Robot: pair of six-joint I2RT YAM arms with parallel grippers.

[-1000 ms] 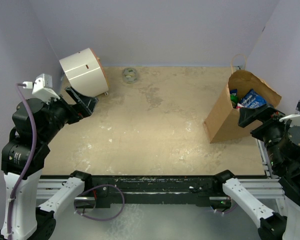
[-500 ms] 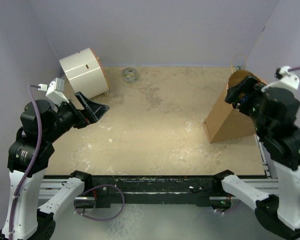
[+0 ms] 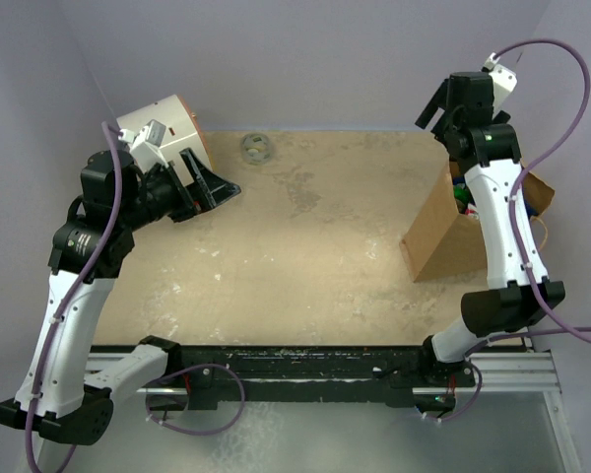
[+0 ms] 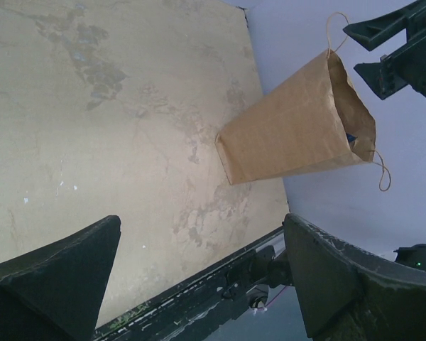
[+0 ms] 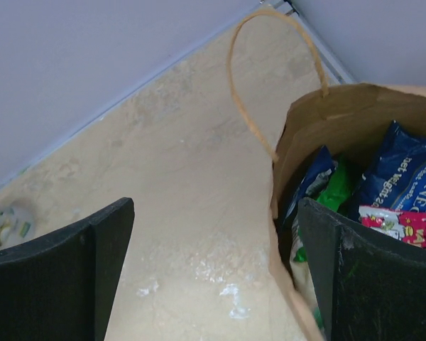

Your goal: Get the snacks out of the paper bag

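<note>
Nearest in the overhead view, both arms rise from the near edge of the tabletop [image 3: 315,256]. The left arm leans up and rightward, carrying the left hand [image 3: 215,184] in the air just beside a white cylinder [image 3: 158,133] with an orange rim, its fingers aimed rightward. The right arm stands tall at the right side. Its forearm crosses in front of the paper bag [image 3: 438,241] and hides most of the mouth, so we see only a sliver of the snacks [image 3: 460,194] here. The right hand [image 3: 435,116] is raised above the bag's far side.

The left wrist view adds what the overhead view lacks: the bag's whole flank. We see plain brown kraft paper, lightly creased, standing on its base at the right side of the tabletop close to its right edge, mouth open, with a thin twine loop at each lip. The left hand's fingers are spread wide and released, with nothing between them.

Only the right wrist view looks into the bag. Packed on edge inside are a blue packet [image 5: 405,174] with white lettering, a green packet [image 5: 335,190] and a red packet [image 5: 405,226]. One twine handle [image 5: 231,78] arches over the rim. The right hand is likewise released, fingers wide apart and empty, hovering above the bag's rim. Farthest off, a grey ring [image 5: 7,224] lies at the tabletop's far edge.
</note>
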